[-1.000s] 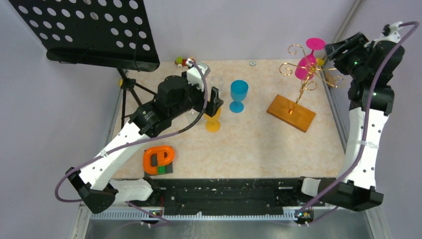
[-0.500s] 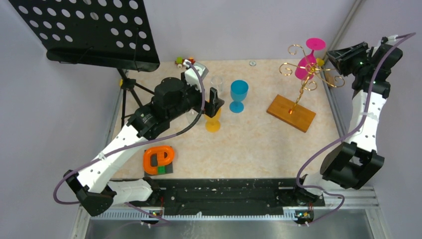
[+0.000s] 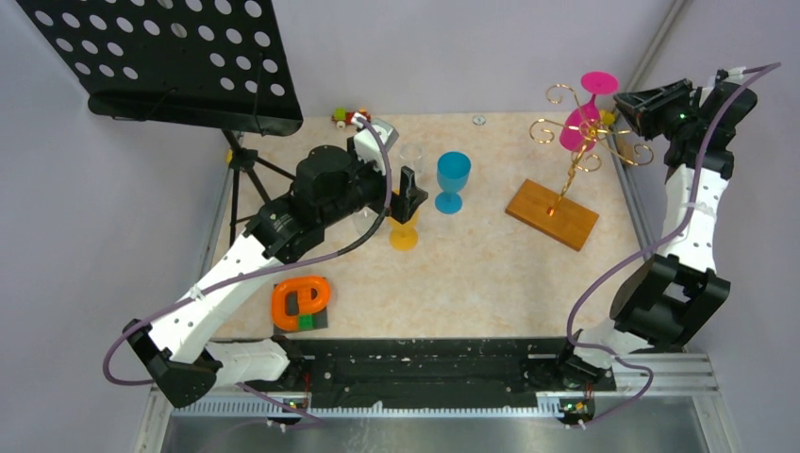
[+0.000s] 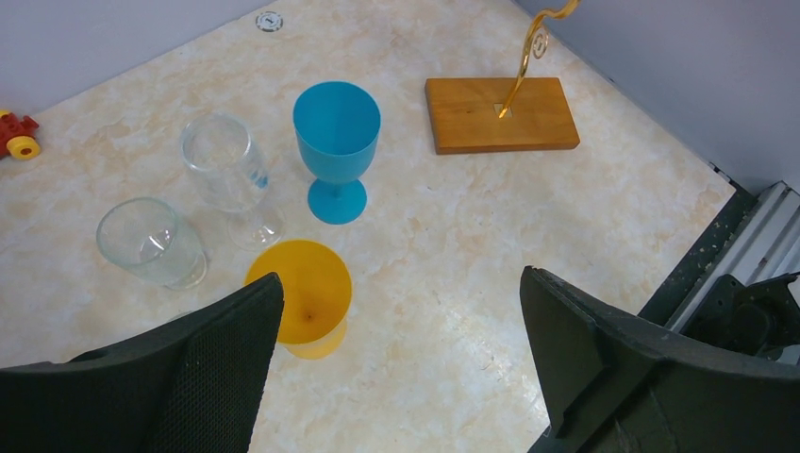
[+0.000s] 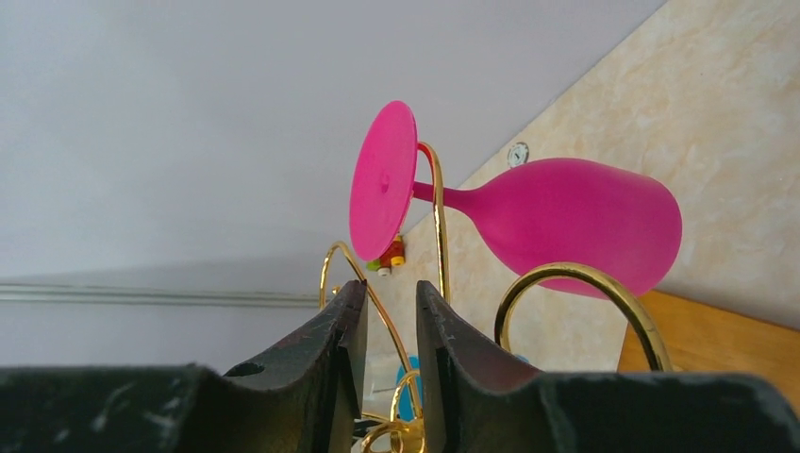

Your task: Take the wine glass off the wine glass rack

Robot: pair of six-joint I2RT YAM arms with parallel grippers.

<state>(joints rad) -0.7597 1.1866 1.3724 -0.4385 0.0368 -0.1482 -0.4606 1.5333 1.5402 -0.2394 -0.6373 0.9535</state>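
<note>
A pink wine glass point(image 3: 577, 127) hangs upside down, tilted, on the wine glass rack point(image 3: 570, 176), a gold pole with curled wire arms on an orange-brown wooden base point(image 3: 552, 214). My right gripper point(image 3: 626, 101) is just right of the glass's round foot, level with the rack's top. In the right wrist view the glass point(image 5: 575, 222) lies above and right of my right gripper point(image 5: 391, 288), whose jaws stand a narrow gap apart and hold nothing; gold wire point(image 5: 566, 271) curls behind them. My left gripper point(image 3: 408, 189) is wide open and empty point(image 4: 398, 278) above an orange glass point(image 4: 302, 293).
A blue goblet point(image 3: 453, 175) and two clear glasses point(image 4: 222, 156) stand mid-table beside the orange glass. A black music stand point(image 3: 170, 57) fills the back left. An orange tape dispenser point(image 3: 300, 302) lies at the front left. A small toy point(image 3: 349, 117) sits by the back wall.
My right arm has lowered and turned its gripper beside the pink glass's foot. My left arm has hardly moved.
</note>
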